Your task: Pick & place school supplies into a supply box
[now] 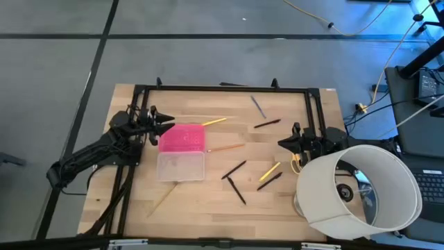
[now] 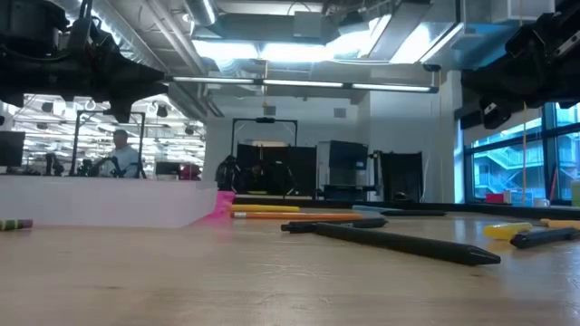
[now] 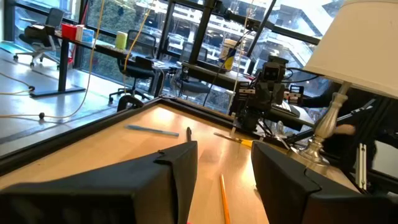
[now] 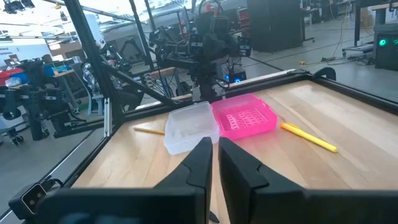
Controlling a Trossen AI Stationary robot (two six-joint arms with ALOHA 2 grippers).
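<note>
Roughly nine thin pens and pencils lay scattered on the wooden table [image 1: 229, 201], though the overhead view was too coarse for a sure count. The clear plastic supply box [image 1: 180, 167] sat left of centre, its bright pink lid [image 1: 182, 138] open flat at its 12 o'clock, its long axis running 9 to 3. The left gripper [image 1: 165, 126] hovered at the lid's 10 o'clock, fingers parted and empty. The right gripper [image 1: 283, 143] waited at the table's 3 o'clock edge, fingers nearly together, holding nothing.
</note>
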